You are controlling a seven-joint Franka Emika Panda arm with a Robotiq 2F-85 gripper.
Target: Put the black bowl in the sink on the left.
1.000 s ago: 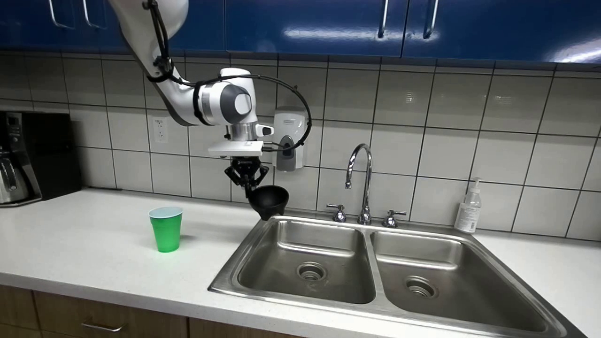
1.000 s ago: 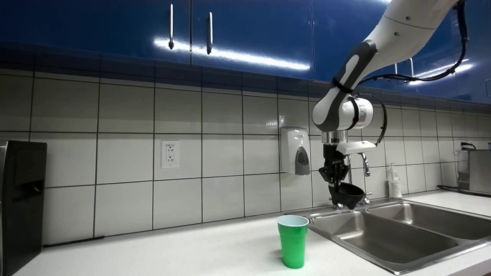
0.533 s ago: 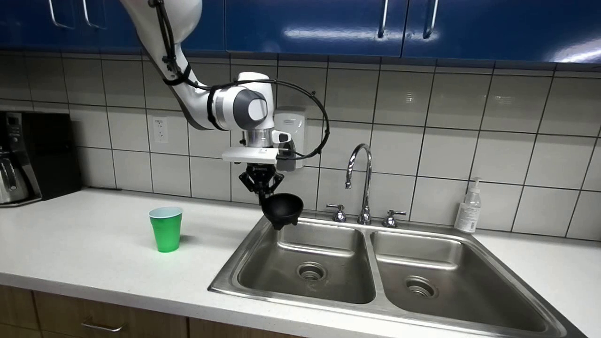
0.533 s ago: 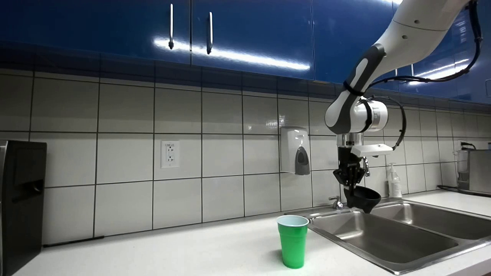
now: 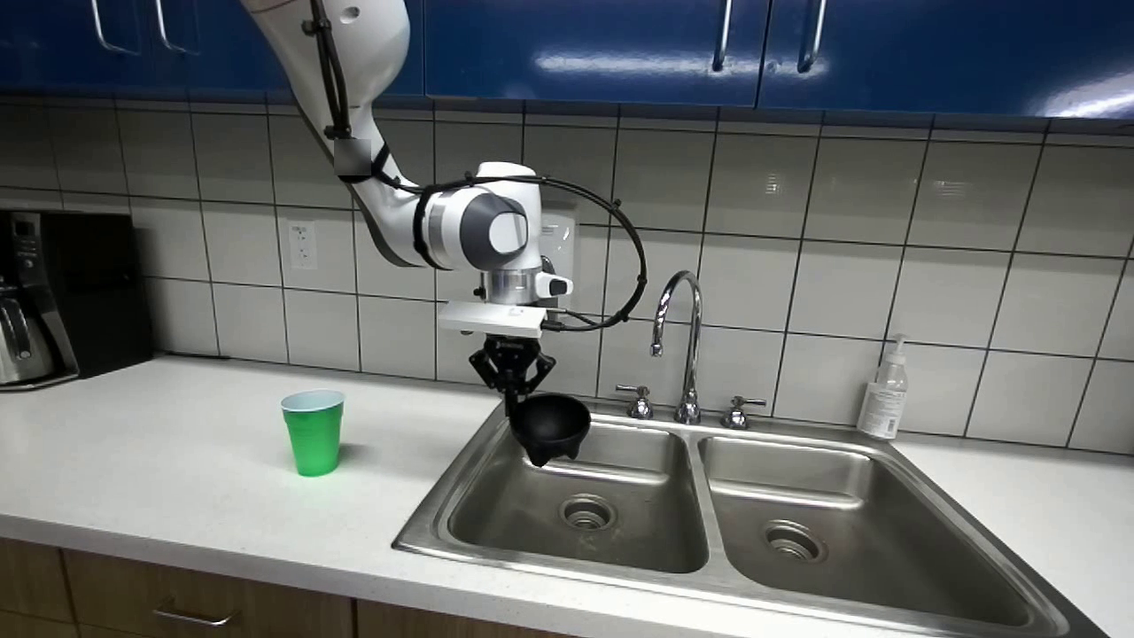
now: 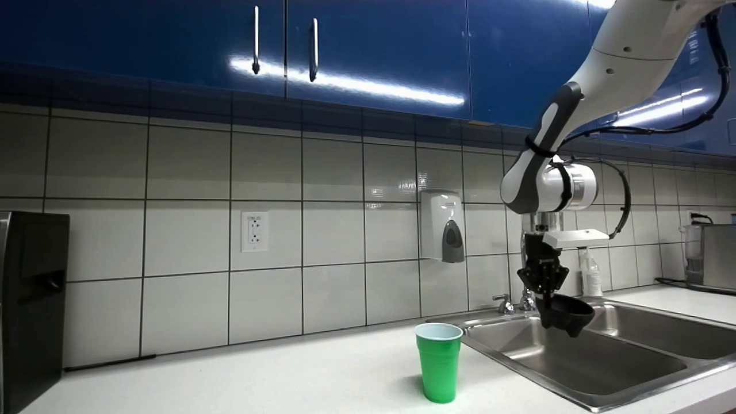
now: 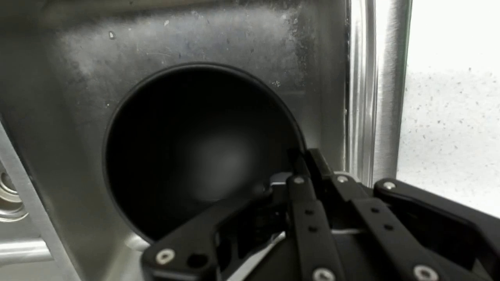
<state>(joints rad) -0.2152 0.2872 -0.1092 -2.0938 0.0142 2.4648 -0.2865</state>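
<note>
At the left edge of both exterior views, the frame cuts off a boxy black coffee maker [image 5: 97, 283]. Next along, a green plastic cup [image 5: 314, 434] stands upright on the speckled white countertop [image 5: 177, 443], well apart from the gripper.

The white-and-grey robot arm [image 5: 381, 195] reaches down from the top edge, its upper end out of frame. Below it is the black two-fingered gripper [image 7: 306, 156], and just to the right, in both exterior views, is the round black bowl with stubby feet [image 5: 551, 427], held by the left side of its rim. The bowl hangs over the back left of the left basin [image 5: 532, 532] in the stainless-steel double sink [image 5: 438, 509], its rim at a slant. I cannot tell how near its feet are to the basin floor. In the wrist view the fingertip inside the bowl nearly merges with the dark interior. The fingers are close together, clamped on the bowl's wall, one inside and one outside.

To the right, the arm partly covers a white wall dispenser [image 5: 560, 239]; then come a chrome gooseneck faucet [image 5: 691, 346] and a clear pump bottle [image 5: 884, 403]. In an exterior view, a metal appliance [image 6: 716, 256] is cut off by the right edge.
</note>
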